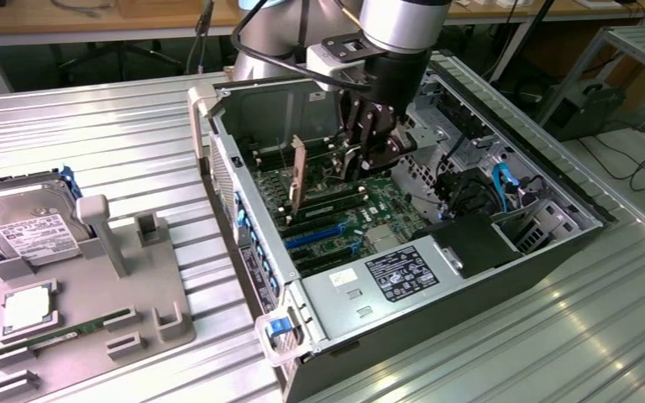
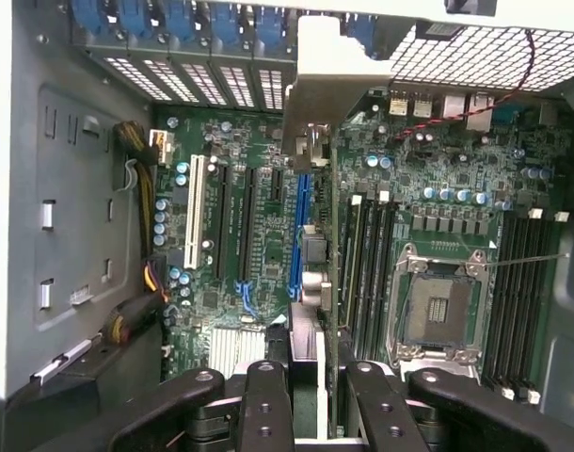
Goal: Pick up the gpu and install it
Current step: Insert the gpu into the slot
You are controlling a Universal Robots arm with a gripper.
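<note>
The gpu point(image 1: 298, 180) stands on edge inside the open computer case point(image 1: 249, 243), above the green motherboard. From the wrist view I look down its thin top edge point(image 2: 330, 235). Its pale metal bracket point(image 2: 315, 80) stands short of the case's rear slot openings. The card runs alongside the long blue slot point(image 2: 301, 235); I cannot tell whether it is seated in a slot. My gripper point(image 1: 359, 159) reaches down into the case and is shut on the gpu's end away from the bracket. Its black fingers point(image 2: 268, 405) flank the card, gripper point(image 2: 317, 391).
A grey fixture tray point(image 1: 177, 327) at the exterior view's left holds a silver hard drive point(image 1: 20, 222), a processor point(image 1: 29, 306) and a green memory stick point(image 1: 70, 332). Inside the case are the power supply point(image 1: 412, 273), an open processor socket point(image 2: 436, 306) and cable bundles point(image 2: 141, 198).
</note>
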